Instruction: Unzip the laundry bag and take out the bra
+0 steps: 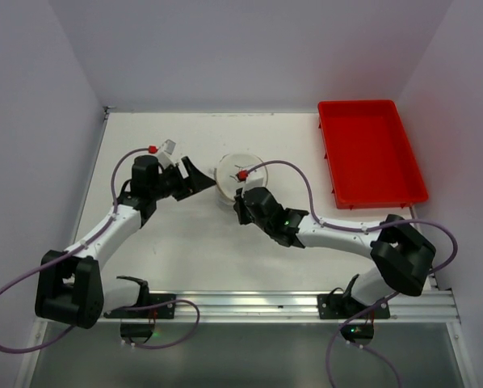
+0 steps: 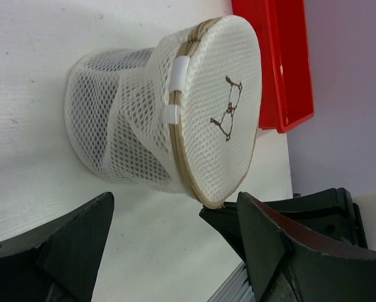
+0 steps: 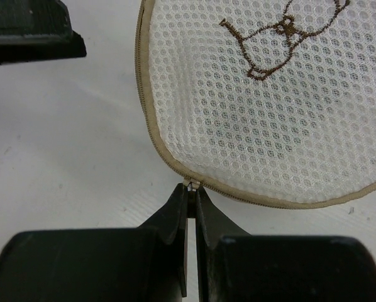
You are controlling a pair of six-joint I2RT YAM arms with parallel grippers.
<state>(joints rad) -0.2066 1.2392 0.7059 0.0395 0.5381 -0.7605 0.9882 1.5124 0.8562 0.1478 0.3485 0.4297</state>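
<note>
The laundry bag (image 1: 235,176) is a cream-white mesh pod on the table, with a tan zipper round its lid and a small brown print on top. It also shows in the left wrist view (image 2: 169,113) and the right wrist view (image 3: 270,100). My right gripper (image 3: 192,187) is shut on the zipper pull (image 3: 191,185) at the lid's near rim; in the top view this gripper (image 1: 240,196) sits just in front of the bag. My left gripper (image 1: 195,176) is open and empty, just left of the bag, apart from it. The bra is hidden.
A red plastic tray (image 1: 369,152) stands at the back right and also shows in the left wrist view (image 2: 282,63). White walls close in the back and sides. A metal rail (image 1: 266,305) runs along the near edge.
</note>
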